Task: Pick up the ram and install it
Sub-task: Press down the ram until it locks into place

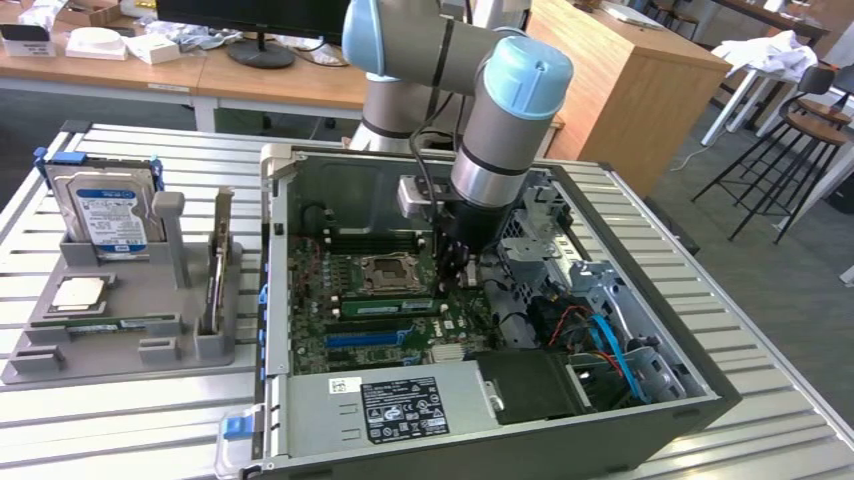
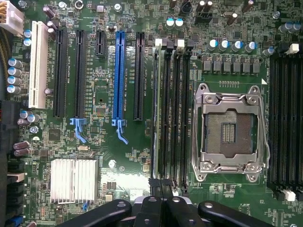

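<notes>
- Gripper [image 2: 163, 201] fingers are hiding their state from you, hovering over black memory slots [image 2: 171, 113].
- Slim green ram stick [image 1: 384, 308] is sitting in the motherboard in your exterior view.

Sunk inside the open computer case [image 1: 694, 400], hemmed by drive cage [image 1: 534, 215] and cables [image 1: 601, 335] on the exterior view's right. Open above memory slots [image 2: 171, 113] ahead of fingers [image 2: 151, 210].

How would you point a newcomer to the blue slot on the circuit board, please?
Look inside the open computer case, at the green circuit board. Among the parallel slots, the blue slot stands between black slots, the only one of that colour.
</notes>
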